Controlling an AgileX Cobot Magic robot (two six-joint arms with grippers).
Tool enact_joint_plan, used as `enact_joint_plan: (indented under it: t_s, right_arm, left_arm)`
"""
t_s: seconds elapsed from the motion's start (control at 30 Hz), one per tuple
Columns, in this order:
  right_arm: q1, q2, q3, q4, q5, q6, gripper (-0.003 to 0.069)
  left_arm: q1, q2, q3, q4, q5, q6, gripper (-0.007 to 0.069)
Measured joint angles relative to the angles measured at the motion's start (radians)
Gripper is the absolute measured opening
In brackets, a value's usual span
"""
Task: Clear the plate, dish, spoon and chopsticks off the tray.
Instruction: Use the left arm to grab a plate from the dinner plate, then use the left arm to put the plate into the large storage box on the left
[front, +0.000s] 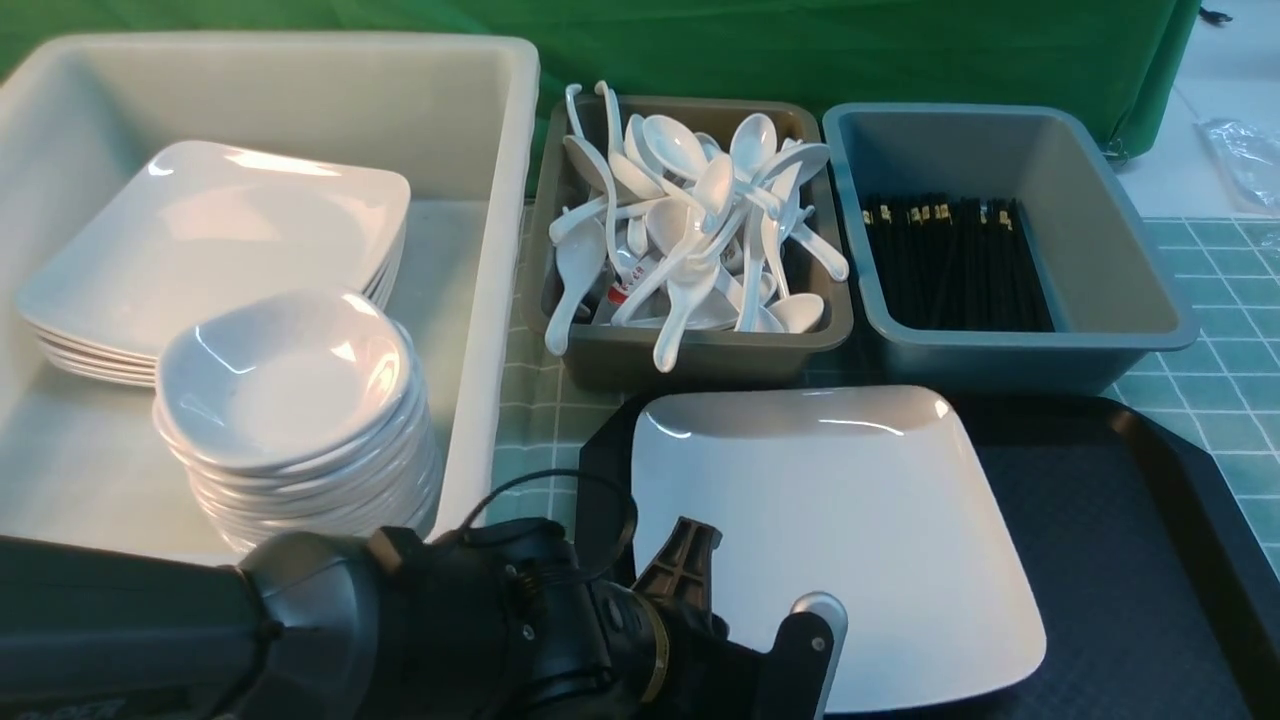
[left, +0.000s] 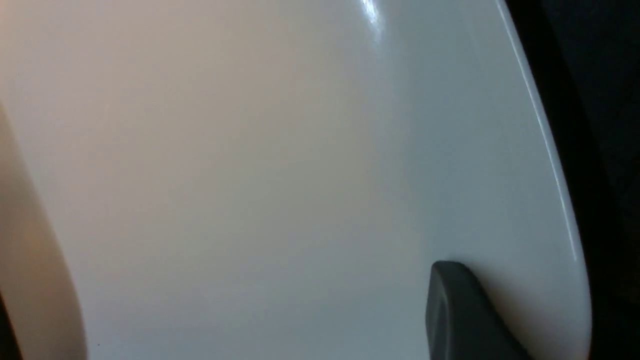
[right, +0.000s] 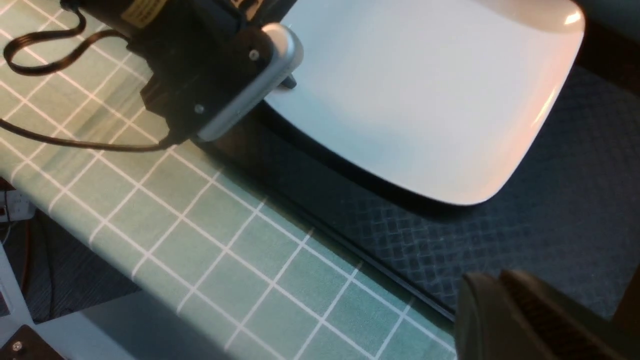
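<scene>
The white square plate (front: 840, 520) lies on the left part of the black tray (front: 1120, 560). My left gripper (front: 750, 610) is at the plate's near left edge. One finger (left: 460, 310) lies on the plate's top (left: 250, 175) near its rim, and the jaws are closing on that edge. In the right wrist view this edge of the plate (right: 425, 100) stands a little above the tray (right: 400, 235). My right gripper (right: 492, 285) hangs over the tray's near rim, shut and empty. No dish, spoon or chopsticks show on the tray.
A big white tub (front: 480, 250) at the left holds stacked square plates (front: 220, 240) and stacked small bowls (front: 290, 380). Behind the tray stand a brown tub (front: 690, 350) of white spoons and a grey-blue tub (front: 1100, 250) of black sticks (front: 950, 265). A green checked cloth (front: 1210, 380) covers the table.
</scene>
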Motion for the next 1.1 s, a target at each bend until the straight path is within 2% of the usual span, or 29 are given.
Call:
enact_joint_plan:
  t_s: [0.1,0.23,0.37,0.5,0.67,0.9,1.1]
  right_arm:
    - [0.000,0.000,0.000,0.000,0.000,0.000,0.0071]
    - [0.000,0.000,0.000,0.000,0.000,0.000,0.0076]
    - [0.000,0.000,0.000,0.000,0.000,0.000,0.0081]
    - [0.000,0.000,0.000,0.000,0.000,0.000,0.0086]
    - [0.000,0.000,-0.002,-0.009,0.000,0.000,0.0088]
    - [0.000,0.000,-0.046,-0.126,-0.001,0.068,0.0088]
    - [0.000,0.000,-0.070,-0.191,-0.038,0.121,0.0088]
  left_arm:
    - [-0.002,-0.065,0.002,-0.096,0.026,-0.001,0.0137]
    - [-0.027,-0.154,0.002,-0.124,0.058,-0.004,0.0067]
    - [-0.102,-0.259,0.008,-0.151,0.141,-0.009,0.0031]
    - [-0.164,-0.332,0.012,-0.159,0.198,-0.012,0.0020]
    - [-0.193,-0.409,0.012,-0.170,0.213,-0.016,0.0020]
    - [-0.193,-0.539,0.019,-0.189,0.230,-0.030,0.0028]
    - [-0.193,-0.631,0.022,-0.191,0.169,-0.043,0.0028]
